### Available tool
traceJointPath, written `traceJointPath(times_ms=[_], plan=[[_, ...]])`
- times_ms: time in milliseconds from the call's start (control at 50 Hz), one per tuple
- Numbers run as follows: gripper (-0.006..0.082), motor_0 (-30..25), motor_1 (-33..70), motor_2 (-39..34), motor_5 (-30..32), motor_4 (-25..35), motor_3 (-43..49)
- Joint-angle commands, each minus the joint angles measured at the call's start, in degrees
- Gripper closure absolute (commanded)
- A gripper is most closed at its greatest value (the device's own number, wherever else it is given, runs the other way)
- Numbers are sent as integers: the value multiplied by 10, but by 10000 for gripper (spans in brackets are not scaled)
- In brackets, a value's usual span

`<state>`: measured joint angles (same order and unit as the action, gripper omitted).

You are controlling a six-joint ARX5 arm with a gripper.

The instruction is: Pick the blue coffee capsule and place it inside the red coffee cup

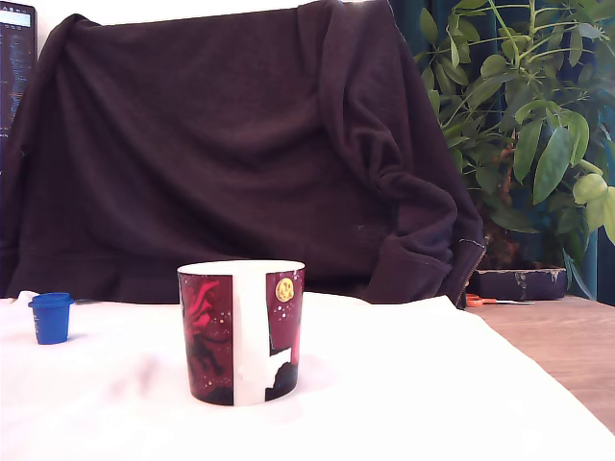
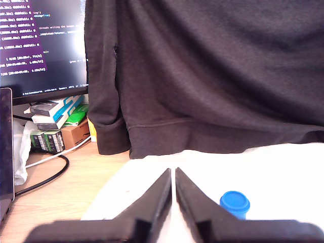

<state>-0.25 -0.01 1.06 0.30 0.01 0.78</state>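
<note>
Since its 2 black fingers meet with only a sliver between them and grip nothing, the gripper point(image 2: 173, 174) looks unready to grasp; the small blue plastic tapered capsule point(image 2: 234, 203) stands well beyond and below its tips on white cloth point(image 2: 283, 172), well apart from the wide red-and-black printed mug point(image 1: 241, 332), presumably awaiting pickup.

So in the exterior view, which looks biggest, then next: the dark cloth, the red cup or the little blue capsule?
1. dark cloth
2. red coffee cup
3. blue coffee capsule
The cup sits nearer the camera, but it clearly looks bigger anyway.
</note>
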Motion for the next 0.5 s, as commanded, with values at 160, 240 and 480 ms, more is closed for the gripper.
traceJointPath(times_ms=[160,240,480], plan=[[789,32,-7,-4,-80,101,43],[789,32,-7,-4,-78,100,43],[789,32,-7,-4,-111,105,20]])
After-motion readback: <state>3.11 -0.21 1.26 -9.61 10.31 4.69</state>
